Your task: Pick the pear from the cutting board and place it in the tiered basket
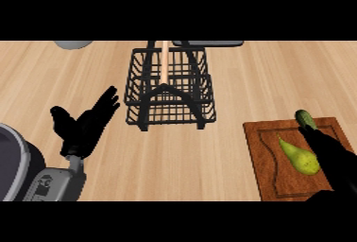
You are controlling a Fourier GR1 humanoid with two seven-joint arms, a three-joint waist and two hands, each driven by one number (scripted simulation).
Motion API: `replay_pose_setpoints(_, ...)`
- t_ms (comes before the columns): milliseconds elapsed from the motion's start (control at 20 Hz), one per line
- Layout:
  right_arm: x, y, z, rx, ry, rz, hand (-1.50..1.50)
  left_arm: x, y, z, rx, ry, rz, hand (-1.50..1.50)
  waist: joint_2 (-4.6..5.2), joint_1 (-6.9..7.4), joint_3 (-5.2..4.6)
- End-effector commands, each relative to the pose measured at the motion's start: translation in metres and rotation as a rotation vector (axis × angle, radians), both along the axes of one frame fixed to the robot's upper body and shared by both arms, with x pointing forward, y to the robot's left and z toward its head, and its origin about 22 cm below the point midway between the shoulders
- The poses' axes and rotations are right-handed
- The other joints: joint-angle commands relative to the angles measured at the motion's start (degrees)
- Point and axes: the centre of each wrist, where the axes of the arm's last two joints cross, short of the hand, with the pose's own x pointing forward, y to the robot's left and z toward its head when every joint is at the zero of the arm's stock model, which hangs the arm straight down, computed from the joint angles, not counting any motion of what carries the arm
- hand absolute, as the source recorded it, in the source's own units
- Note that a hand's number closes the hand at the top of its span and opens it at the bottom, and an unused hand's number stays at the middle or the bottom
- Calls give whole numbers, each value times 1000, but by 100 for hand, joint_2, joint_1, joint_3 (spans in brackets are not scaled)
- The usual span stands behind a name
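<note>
Now the pear [299, 158] lies on the cutting board [268, 163], stem pointing up-left, just left of the right hand [333, 158]; finger state unclear. Left hand [87, 123] open.

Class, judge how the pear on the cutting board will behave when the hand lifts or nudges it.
The pear lies on its side on the cutting board; its rounded, tapered body would probably roll in a curve if nudged. Its skin looks smooth, so it may slip. It likely stays rigid.
</note>
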Motion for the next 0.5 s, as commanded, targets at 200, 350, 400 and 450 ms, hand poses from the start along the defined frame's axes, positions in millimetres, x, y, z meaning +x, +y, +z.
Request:
replay_pose_setpoints(200,6,-5,-26,31,-10,-11,-150,0,2,-5,9,-20,4,0,0,5,0)
replay_pose_setpoints(350,7,-16,-26,36,-6,-20,-150,5,3,6,0,-17,5,0,0,-2,0)
replay_pose_setpoints(400,20,-11,-33,42,-15,-26,-150,7,-13,4,-8,11,0,0,2,5,1)
replay_pose_setpoints(450,15,-14,-22,45,-4,-9,-150,-8,-12,5,-28,-2,8,0,-2,8,0)
